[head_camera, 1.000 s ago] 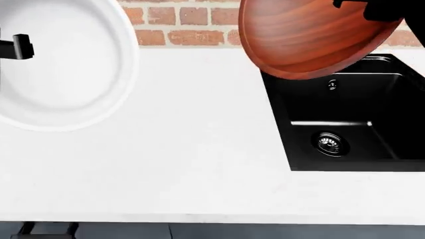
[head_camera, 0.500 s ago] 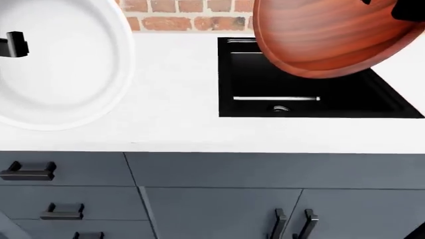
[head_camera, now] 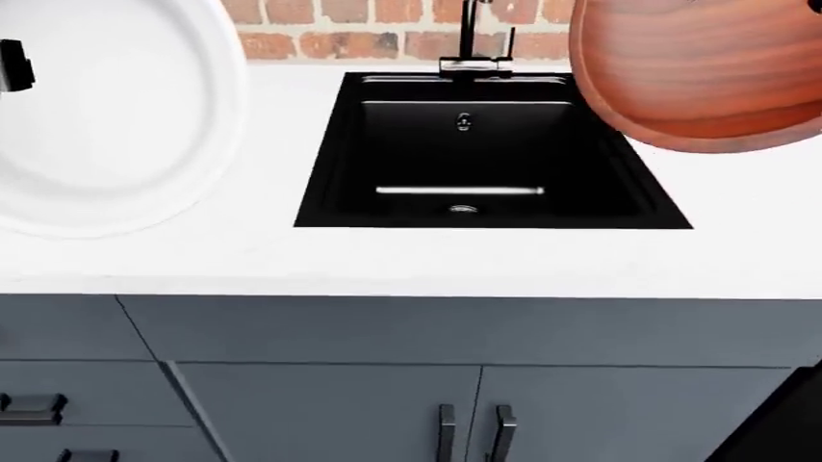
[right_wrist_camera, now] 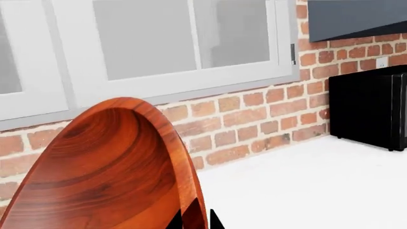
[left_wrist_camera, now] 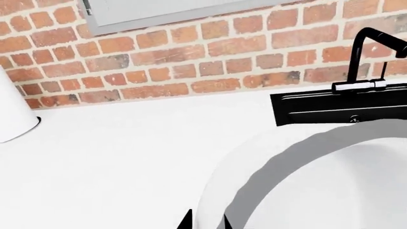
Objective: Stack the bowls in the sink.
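Bowls both aloft, neither in sink [head_camera: 495, 144]. White bowl [head_camera: 96, 111] up at head view's left, over tabletop [head_camera: 385, 260], rim pinched by left end effector [left_wrist_camera: 205, 222]. Wood-grain bowl [head_camera: 706, 67] up at right, beside faucet [head_camera: 473, 38], over sink's right edge, rim pinched by right end effector [right_wrist_camera: 192, 220].

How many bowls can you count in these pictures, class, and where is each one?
2. The white bowl is held up at the left, over the counter. The wooden bowl is held up at the right, over the sink's right edge. No others show.
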`<state>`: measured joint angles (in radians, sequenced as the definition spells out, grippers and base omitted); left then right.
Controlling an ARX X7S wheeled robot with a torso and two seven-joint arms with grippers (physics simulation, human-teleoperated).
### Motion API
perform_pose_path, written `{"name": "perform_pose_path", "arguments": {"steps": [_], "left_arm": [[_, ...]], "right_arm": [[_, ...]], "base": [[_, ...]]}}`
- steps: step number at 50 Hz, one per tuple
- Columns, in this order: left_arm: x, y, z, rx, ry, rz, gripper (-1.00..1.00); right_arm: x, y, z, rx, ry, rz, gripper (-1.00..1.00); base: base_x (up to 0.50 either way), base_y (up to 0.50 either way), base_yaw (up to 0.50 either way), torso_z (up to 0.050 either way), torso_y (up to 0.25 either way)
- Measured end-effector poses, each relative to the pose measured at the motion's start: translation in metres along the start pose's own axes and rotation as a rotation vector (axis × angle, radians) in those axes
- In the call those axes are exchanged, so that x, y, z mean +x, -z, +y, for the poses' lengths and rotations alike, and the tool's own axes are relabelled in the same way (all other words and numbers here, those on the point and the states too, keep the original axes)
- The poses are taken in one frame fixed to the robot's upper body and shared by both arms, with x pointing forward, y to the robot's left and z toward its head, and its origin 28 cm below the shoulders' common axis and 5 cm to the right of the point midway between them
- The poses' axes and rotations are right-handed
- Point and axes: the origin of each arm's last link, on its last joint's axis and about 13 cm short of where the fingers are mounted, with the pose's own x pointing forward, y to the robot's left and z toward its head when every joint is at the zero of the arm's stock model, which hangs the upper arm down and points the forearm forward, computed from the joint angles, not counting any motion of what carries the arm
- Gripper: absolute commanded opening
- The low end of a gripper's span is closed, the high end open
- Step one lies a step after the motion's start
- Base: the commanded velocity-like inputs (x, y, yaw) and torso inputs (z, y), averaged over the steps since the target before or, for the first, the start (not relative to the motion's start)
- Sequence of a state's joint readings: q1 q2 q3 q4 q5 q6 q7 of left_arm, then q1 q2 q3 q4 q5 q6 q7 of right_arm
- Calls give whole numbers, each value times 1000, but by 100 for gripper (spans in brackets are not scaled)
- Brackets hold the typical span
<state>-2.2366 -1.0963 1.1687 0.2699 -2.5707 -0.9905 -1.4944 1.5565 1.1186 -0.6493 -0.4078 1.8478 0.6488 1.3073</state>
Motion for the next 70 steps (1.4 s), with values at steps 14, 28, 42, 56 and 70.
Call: {"name": "perform_pose_path", "arguments": {"steps": [14, 28, 42, 56, 70], "left_arm": [[-2, -2, 3, -15, -26, -21, -100], [-3, -4, 9, -46, -68, -50, -100], [-1, -2, 19, -114, -162, -92, -100], [4, 1, 21, -140, -197, -105, -100], [7, 2, 20, -142, -200, -103, -100]], "right_arm": [[1, 0, -8, 0, 55, -1, -100], [4, 1, -4, -46, 70, 4, -100], [6, 0, -2, -81, 74, 2, -100], [8, -1, -1, -86, 78, -11, -100], [7, -2, -1, -85, 82, -16, -100]], "base": [[283, -497, 0, 1, 2], [34, -19, 0, 1, 2], [11, 0, 0, 1, 1], [487, 5, 0, 0, 2], [500, 10, 0, 1, 3]]}}
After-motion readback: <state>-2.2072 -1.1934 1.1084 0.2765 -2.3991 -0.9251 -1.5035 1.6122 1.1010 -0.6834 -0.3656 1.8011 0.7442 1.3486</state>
